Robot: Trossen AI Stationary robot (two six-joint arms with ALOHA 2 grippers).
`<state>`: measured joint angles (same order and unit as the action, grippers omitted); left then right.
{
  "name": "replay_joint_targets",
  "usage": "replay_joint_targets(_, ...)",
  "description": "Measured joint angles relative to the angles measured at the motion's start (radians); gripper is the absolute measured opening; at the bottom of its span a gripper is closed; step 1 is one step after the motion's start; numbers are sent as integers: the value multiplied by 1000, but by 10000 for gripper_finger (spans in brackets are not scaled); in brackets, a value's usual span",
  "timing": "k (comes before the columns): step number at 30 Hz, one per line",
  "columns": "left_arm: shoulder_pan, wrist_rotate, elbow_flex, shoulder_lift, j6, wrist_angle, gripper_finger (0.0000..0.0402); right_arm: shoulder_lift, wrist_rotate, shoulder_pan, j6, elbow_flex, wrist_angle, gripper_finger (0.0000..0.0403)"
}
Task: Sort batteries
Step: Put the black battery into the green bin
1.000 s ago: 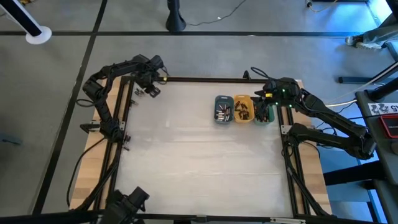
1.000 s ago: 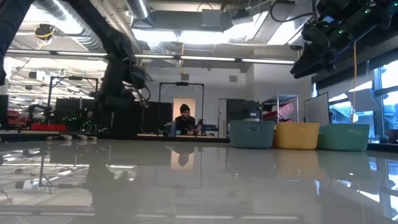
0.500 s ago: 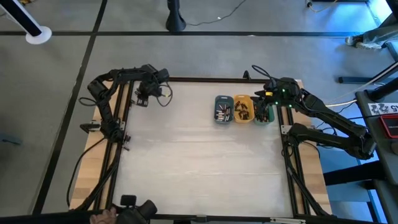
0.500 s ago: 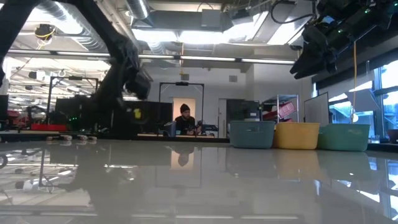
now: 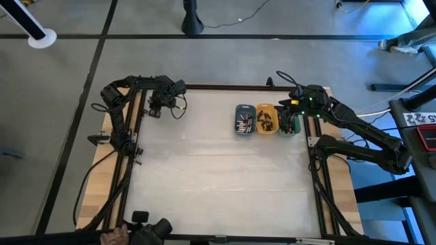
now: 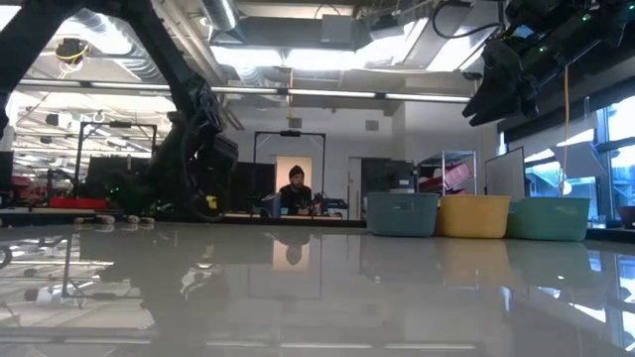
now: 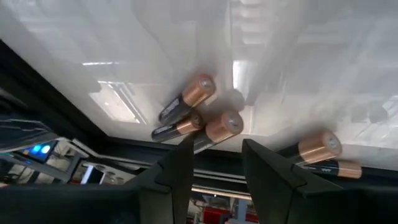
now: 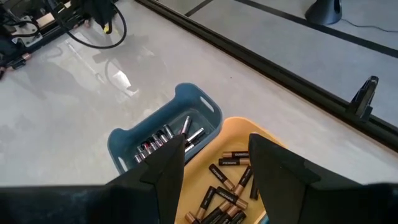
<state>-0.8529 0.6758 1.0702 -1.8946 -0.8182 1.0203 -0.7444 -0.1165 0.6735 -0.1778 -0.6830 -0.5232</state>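
Batteries (image 7: pixel 186 102) lie partly hidden behind the left end effector (image 7: pixel 214 163), open like the right end effector (image 8: pixel 211 163).

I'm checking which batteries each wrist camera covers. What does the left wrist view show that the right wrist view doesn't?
Only the left wrist view: loose copper-topped batteries lying on the white table near its dark edge rail, just ahead of the left gripper, jaws apart. Only the right wrist view: the blue tray holding silvery cells, the orange tray holding copper-and-black cells, and the right gripper, jaws apart and empty, above them. Both show batteries and the same white tabletop.
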Motion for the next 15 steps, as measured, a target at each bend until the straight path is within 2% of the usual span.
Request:
replay_joint_targets(8,-5,-4,0,-4,-1,-16,127,0,0,0,-1,0,-1,182)
replay_joint_targets(15,-3,-18,3,-87,16,7,127,0,-20,0,-2,0,-2,182)
